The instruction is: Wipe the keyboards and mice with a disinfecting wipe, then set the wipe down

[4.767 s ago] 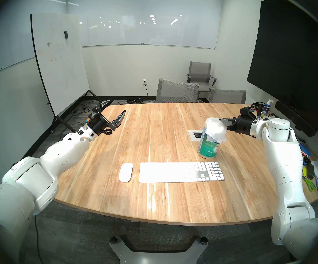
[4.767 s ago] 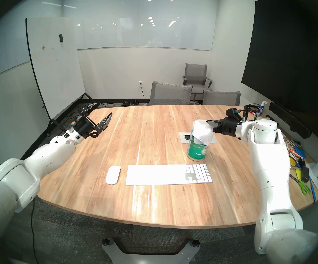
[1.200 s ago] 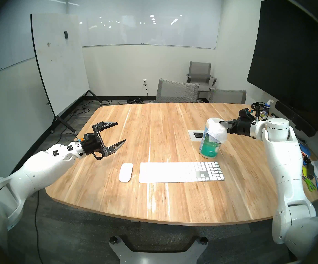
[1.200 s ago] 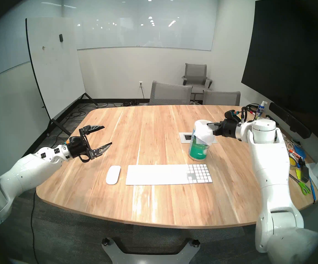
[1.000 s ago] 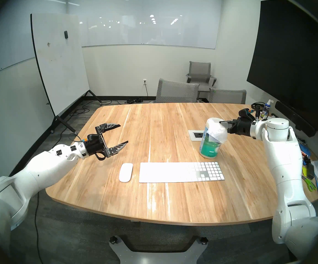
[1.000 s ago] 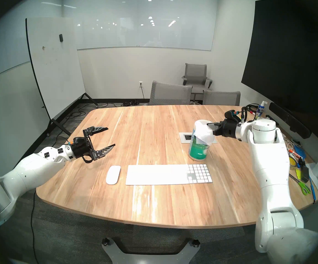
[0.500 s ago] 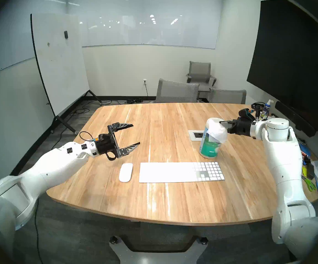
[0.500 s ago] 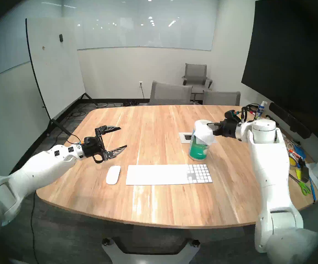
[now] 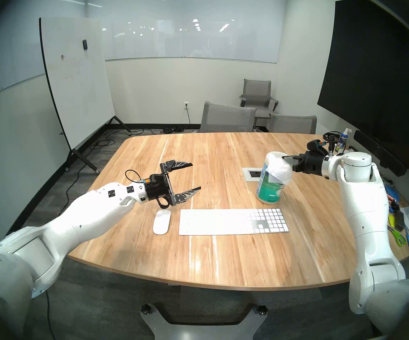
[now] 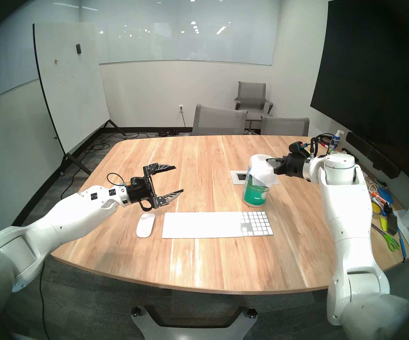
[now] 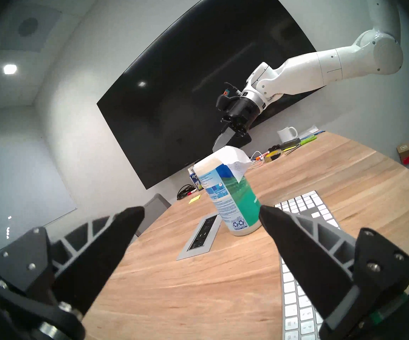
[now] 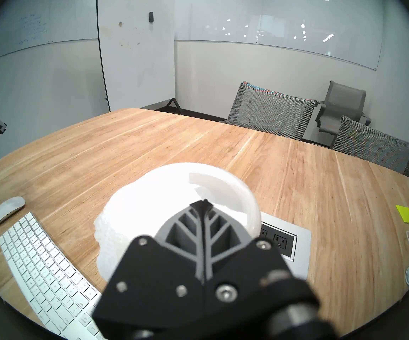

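At the canister's top, the right gripper [image 9: 287, 158] is clenched on the disinfecting wipe [image 9: 280, 171], which drapes white over the cap and down one side of the blue-green wipes canister [image 9: 269, 189]; whether the sheet has torn free of the roll inside I cannot tell, since the fingers hide the opening. Toward the table's middle, the left gripper [image 9: 194, 176] hangs with its jaws spread wide and nothing between them, aimed across the wooden table [image 9: 223, 258] at that canister. Nearer the robot lie the keyboard [image 9: 232, 221] and, just beside its left end, the mouse [image 9: 161, 221], both untouched by any cloth. So the task looks barely begun: a wipe is pinched but not plainly drawn out, and wiping both devices and setting the wipe down all remain. By count: one keyboard, one mouse, one canister, one wipe showing, two grippers.
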